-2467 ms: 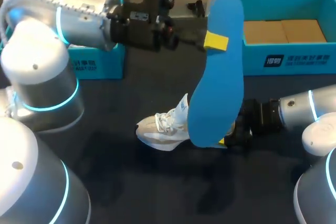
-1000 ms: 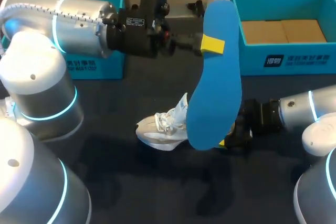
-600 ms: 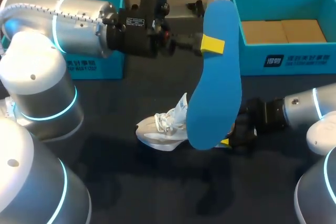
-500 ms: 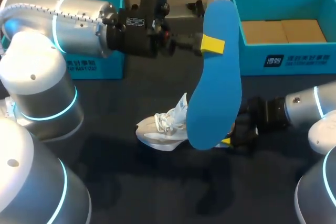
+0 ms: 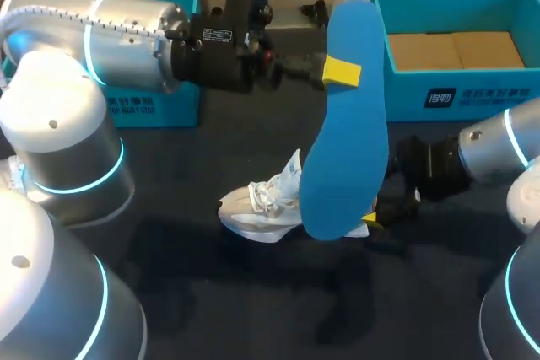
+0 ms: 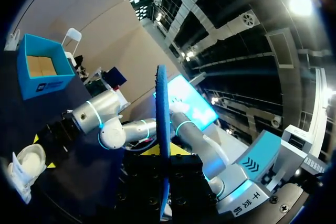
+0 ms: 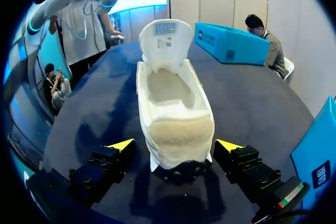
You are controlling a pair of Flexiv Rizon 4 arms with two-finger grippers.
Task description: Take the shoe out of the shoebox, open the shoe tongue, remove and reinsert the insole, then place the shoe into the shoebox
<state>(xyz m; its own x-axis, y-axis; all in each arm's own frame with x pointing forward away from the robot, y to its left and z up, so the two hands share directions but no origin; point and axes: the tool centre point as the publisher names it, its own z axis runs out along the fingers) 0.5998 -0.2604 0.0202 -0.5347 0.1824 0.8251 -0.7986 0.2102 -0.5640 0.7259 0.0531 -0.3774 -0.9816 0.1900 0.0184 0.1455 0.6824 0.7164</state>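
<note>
My left gripper (image 5: 341,71) is shut on a large blue insole (image 5: 348,149) and holds it upright above the table, a yellow fingertip on its upper part. In the left wrist view the insole (image 6: 163,129) shows edge-on between the fingers. Partly hidden behind the insole, a white shoe (image 5: 260,206) lies on the dark table. My right gripper (image 7: 175,146) stands open at the shoe's heel (image 7: 177,139), a yellow tip on either side with a gap to each. The shoe's tongue (image 7: 165,34) stands up and the inside is bare. The blue shoebox (image 5: 460,82) stands at the back right.
A second blue box part (image 5: 156,97) stands at the back left, under my left arm; it also shows in the right wrist view (image 7: 231,43) beyond the shoe. Dark table surface (image 5: 253,301) lies in front of the shoe.
My right arm has shifted a little up and to the right, with its gripper still open at the heel. The left arm and the insole have held still over the last second.
</note>
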